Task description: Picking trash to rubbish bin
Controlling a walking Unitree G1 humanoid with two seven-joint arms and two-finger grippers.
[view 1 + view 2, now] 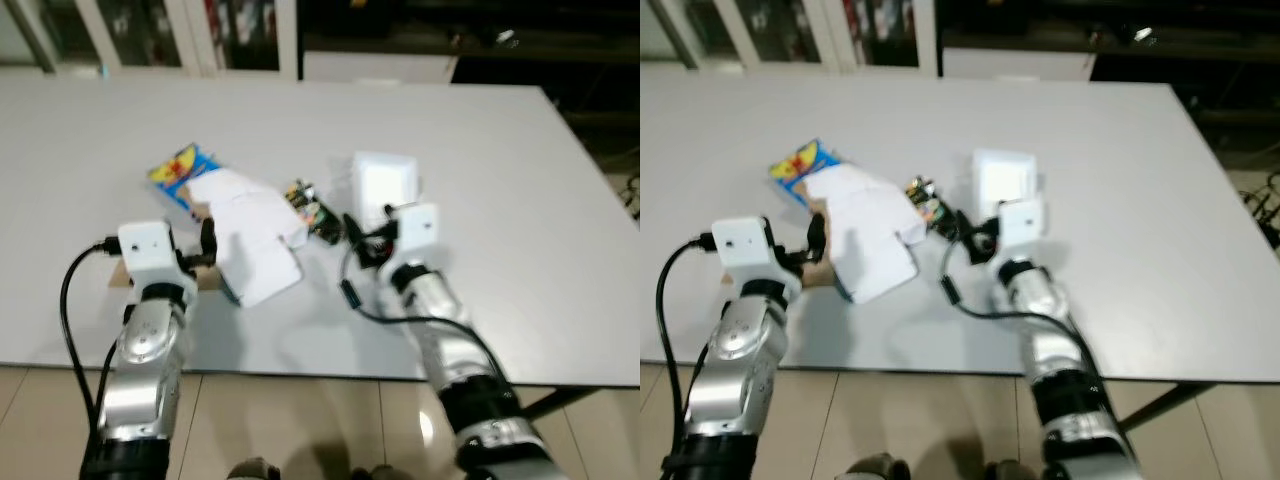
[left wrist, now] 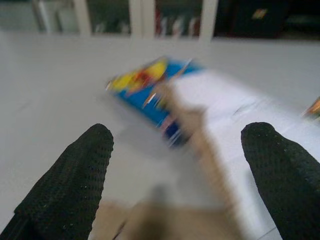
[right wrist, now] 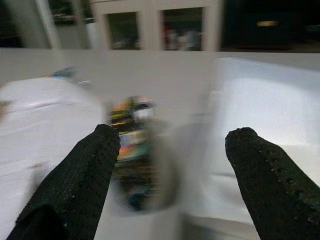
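- A cluster of trash lies near the front edge of a broad white table [image 1: 480,150], with both silver arms reaching over that edge toward it.
- The left gripper [image 2: 180,165] hovers low over the table with its two black, dimpled fingers [image 2: 75,180] spread wide and nothing between them; a flat brown cardboard piece [image 2: 165,220] lies directly below and ahead of it, blurred.
- Just beyond the cardboard sits a glossy blue-and-yellow packet [image 1: 182,172], partly covered by a crumpled white paper bag [image 1: 250,235] that sprawls toward the table's front.
- The right gripper [image 3: 172,165] is likewise spread apart and empty, its textured fingers [image 3: 80,180] framing a small, dark, multicoloured wrapper [image 1: 310,208] that lies just ahead of it.
- The wrapper sits between the paper bag and a boxy, translucent white plastic container [image 1: 385,185], which stands just beside the right gripper's outer finger.
- A black cable [image 1: 70,300] loops from the left wrist down along the arm.
- Both wrist views are smeared with blur, so fine detail on the packet and wrapper cannot be read.
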